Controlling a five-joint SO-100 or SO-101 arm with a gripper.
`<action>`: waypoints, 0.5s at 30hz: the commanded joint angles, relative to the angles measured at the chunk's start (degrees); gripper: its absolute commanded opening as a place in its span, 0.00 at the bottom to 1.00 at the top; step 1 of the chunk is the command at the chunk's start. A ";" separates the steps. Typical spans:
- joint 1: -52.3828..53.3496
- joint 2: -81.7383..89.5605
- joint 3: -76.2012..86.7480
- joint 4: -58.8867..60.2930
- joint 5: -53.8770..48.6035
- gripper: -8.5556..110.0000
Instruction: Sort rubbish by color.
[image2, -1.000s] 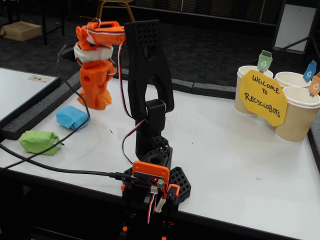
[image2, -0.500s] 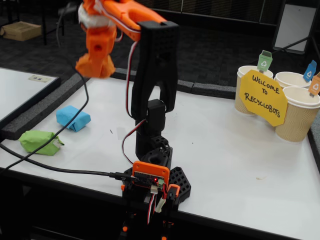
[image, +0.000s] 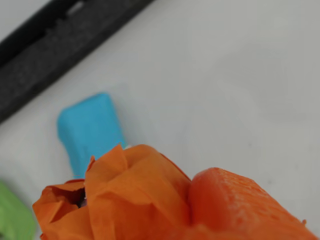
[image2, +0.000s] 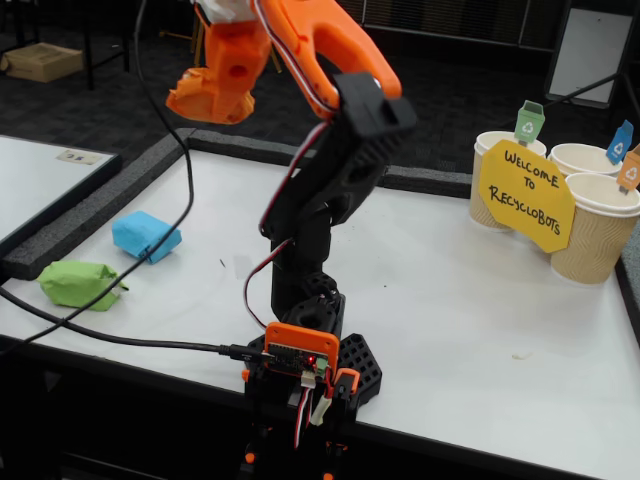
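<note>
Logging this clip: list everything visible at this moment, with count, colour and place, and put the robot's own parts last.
Orange paper wad: 1, orange, held in the gripper, raised above the table.
Blue paper wad: 1, light blue, on the table at left in the fixed view.
Green paper wad: 1, light green, near the table's left front edge, apart from the blue one.
Paper cups: 3, beige, each with a small coloured flag, far right of the table.
Sign: 1, yellow, "Welcome to Recyclobots", in front of the cups.
Tables: 2, white.
Cables: 2, black, run across the table's left front.
Arm: 1, black and orange, based at the front edge.
Gripper: 1, orange, raised high, shut on the orange wad.
</note>
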 joint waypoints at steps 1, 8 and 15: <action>-0.44 10.90 1.85 0.35 -4.31 0.07; 3.96 25.58 11.51 -2.29 -8.70 0.07; 22.76 37.71 16.70 -11.07 -16.00 0.07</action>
